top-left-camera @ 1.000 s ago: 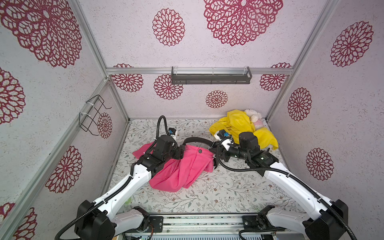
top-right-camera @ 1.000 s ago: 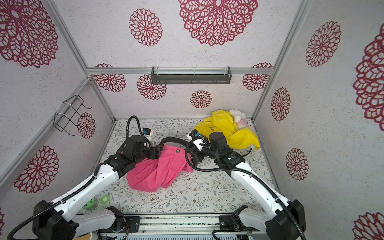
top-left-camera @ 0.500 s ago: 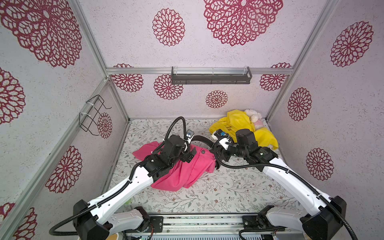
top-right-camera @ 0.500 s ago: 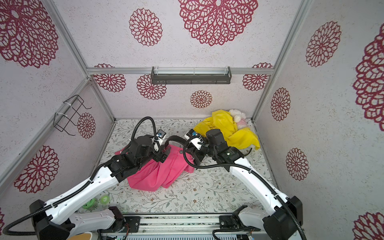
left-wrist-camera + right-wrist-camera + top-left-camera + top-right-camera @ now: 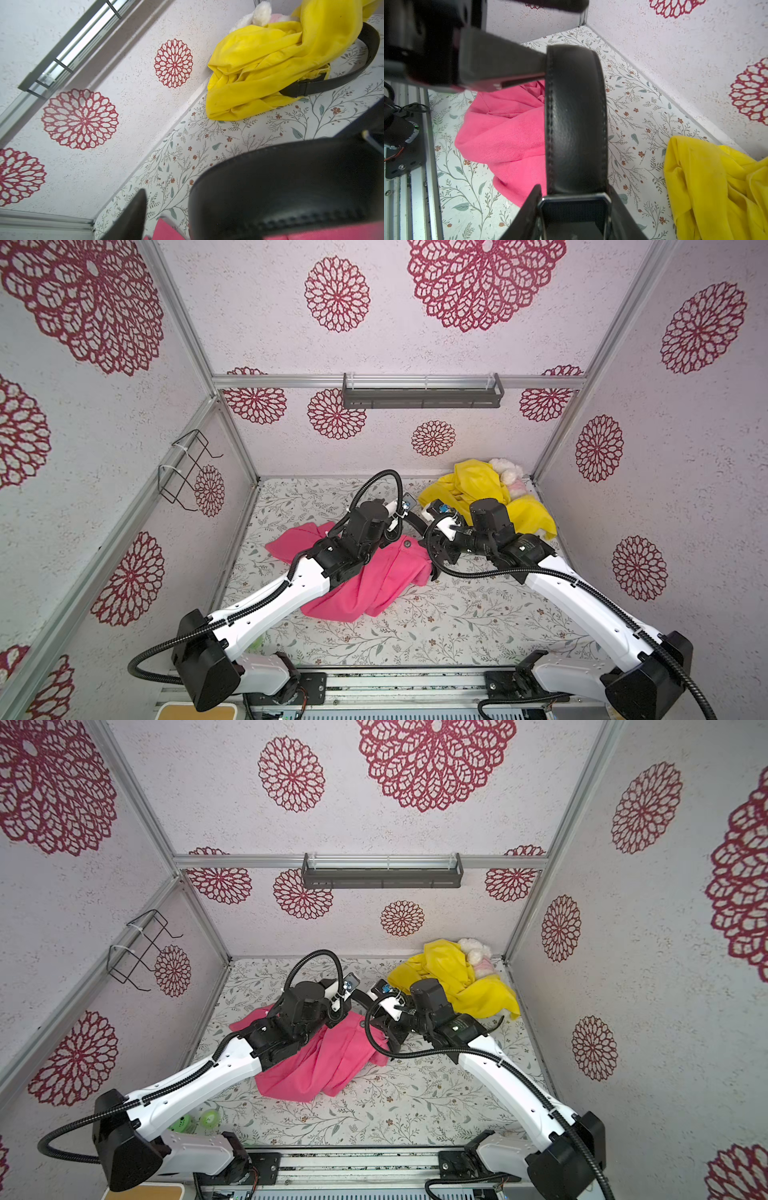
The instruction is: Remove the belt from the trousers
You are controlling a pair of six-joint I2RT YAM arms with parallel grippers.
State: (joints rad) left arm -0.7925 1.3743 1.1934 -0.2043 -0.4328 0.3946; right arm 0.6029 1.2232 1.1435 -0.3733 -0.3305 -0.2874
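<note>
My right claw (image 5: 574,193) is clamped on the silver-framed buckle (image 5: 572,209) of the black stitched leather belt (image 5: 575,116), exactly as it was a second ago. The change is on the other side. My left claw (image 5: 400,526) has left the far side of the crumpled pink cotton trousers (image 5: 374,585) and crossed over them. Its jaws, wide a moment back, are now drawing together at the strap just beside the buckle. One of its fingers (image 5: 502,62) touches the strap's edge in the right wrist view, but I cannot tell whether it has a real bite.

The belt arches up off the trousers, which lie mid-way on the floral-print tabletop (image 5: 457,614). The rest of the belt is hidden under my left arm, so I judge it still threaded. With two holds close together, I should be able to feed it out hand over hand.
</note>
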